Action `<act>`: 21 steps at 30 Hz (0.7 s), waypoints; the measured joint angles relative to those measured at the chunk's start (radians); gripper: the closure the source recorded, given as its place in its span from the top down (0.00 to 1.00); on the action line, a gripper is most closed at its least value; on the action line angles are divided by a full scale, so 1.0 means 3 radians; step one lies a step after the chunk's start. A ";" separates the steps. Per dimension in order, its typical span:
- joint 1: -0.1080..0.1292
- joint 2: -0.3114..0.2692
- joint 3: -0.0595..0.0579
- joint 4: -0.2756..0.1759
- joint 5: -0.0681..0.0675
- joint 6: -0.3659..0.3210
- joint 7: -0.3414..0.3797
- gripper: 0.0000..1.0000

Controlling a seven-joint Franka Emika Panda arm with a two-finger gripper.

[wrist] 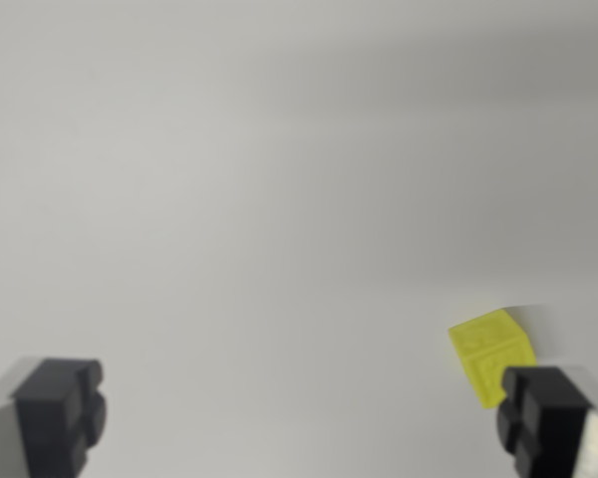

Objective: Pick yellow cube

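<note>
The gripper (299,418) stood wide open, one black fingertip (60,413) low at the wrist view's left, the other at its right. The yellow cube (491,354) lay tilted partly behind the right fingertip, at the right edge of the gap, on a plain pale surface (279,199) that stretched beyond

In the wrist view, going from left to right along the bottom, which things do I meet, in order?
Left black fingertip → bare white table → yellow cube → right black fingertip, which slightly overlaps the cube's lower right corner.
</note>
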 joint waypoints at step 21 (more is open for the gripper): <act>-0.0127 -0.0101 -0.0002 -0.0453 -0.0002 0.0343 -0.0326 1.00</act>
